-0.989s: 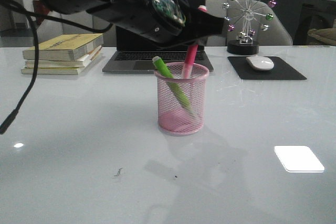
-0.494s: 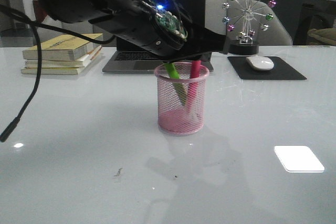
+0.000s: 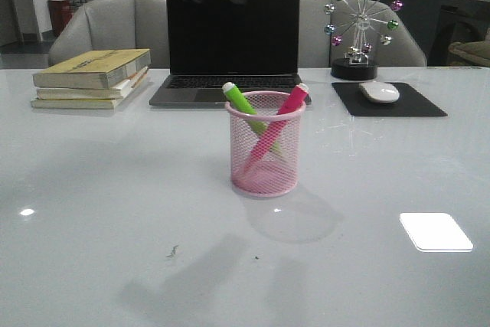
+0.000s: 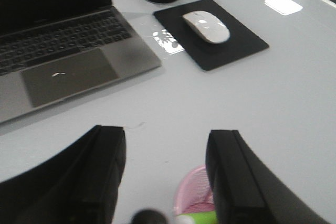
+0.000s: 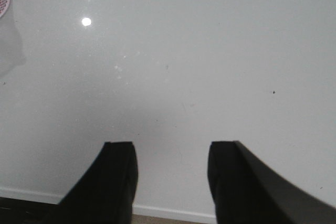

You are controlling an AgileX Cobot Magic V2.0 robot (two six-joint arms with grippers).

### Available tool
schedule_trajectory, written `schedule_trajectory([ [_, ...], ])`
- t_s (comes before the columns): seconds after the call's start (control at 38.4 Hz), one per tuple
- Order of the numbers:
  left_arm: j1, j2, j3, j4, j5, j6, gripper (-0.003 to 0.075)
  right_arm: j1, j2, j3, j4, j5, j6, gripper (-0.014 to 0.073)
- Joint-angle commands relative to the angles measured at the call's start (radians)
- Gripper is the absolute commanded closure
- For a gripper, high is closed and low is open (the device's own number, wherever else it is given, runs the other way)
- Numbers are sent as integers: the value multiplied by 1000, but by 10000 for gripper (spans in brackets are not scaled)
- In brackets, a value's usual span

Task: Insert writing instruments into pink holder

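Left arm has lifted clear since a moment ago; pink marker was let go and now leans in the pink holder, crossing the green marker. Judged: task looks done. Count: two markers, both inside; one holder, mid table, in front of the laptop. Left tool spread wide, holding nothing, above the holder. Right tool wide too, empty, over bare table
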Motion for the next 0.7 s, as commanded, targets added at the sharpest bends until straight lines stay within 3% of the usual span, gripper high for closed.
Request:
schedule_trajectory([
  [0.0,90,-138,-27,26,24,3,306,-8,-9,-28,-17,-59,-5,165],
  [0.44,407,-469,-13,143,220,3,306,-8,-9,-28,-17,-64,-5,165],
  [0.68,546,-631,153,147,289,3,306,-8,-9,-28,-17,-64,-5,165],
])
